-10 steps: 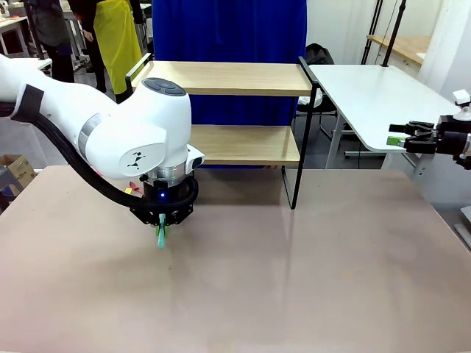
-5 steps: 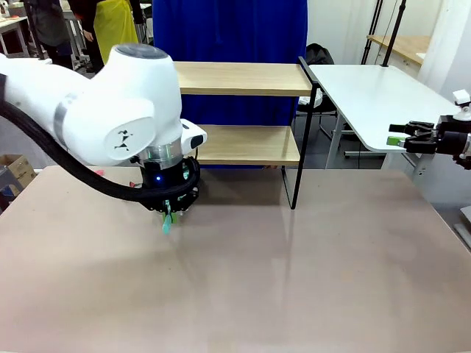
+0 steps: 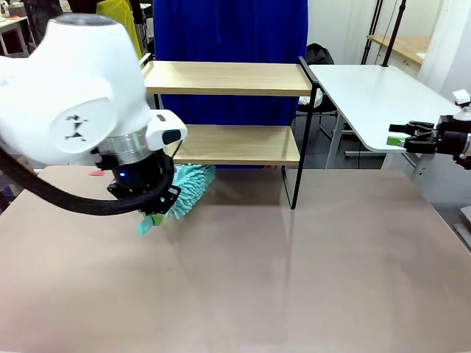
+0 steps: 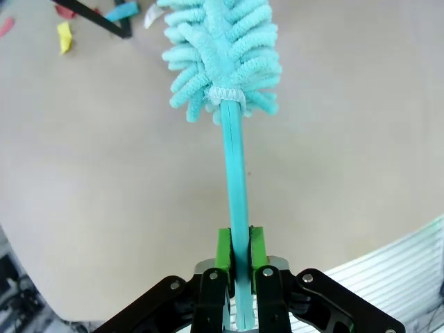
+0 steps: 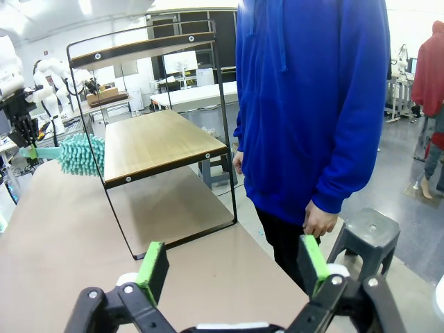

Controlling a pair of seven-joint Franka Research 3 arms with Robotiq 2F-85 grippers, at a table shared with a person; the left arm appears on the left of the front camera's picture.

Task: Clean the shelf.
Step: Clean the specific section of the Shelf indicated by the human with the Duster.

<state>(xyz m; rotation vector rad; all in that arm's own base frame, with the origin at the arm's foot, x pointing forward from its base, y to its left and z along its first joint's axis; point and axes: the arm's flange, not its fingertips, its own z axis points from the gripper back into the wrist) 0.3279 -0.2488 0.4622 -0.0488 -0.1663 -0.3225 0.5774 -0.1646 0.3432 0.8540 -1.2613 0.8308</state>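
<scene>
A: Well, where is the thing that needs cleaning?

B: The small wooden shelf with two light boards and a thin black metal frame (image 3: 235, 77) is standing at the far side of the big pale brown table (image 3: 309, 272). A person in a blue hooded top (image 5: 312, 97) is standing right behind the shelf.

A: And what is the robot holding?

B: The left gripper (image 4: 238, 244) is squeezing its jaws tight on the thin stick of a fluffy blue-green duster (image 3: 190, 190). The fluffy head is hanging just in front of the shelf, by the left end of its lower board.

A: What is worrying you?

B: The jaws are pinching the stick close to its end. If the head is pressing hard on a board, I think the stick may be twisting or sliding out.

A: Anything else?

B: The shelf is looking light. If the big white arm is bumping a side rail, the shelf may be sliding back toward the person, whose hand (image 5: 320, 223) is hanging close behind the shelf.

A: Is the other arm helping?

B: No. The right gripper (image 5: 232, 262) is waiting well off to the right of the shelf, with its jaws wide apart and nothing between them.

A: And those small coloured scraps (image 4: 64, 36)?

B: They are lying on the table near the shelf's black leg, I think. Sweeping there may be scattering them.
</scene>
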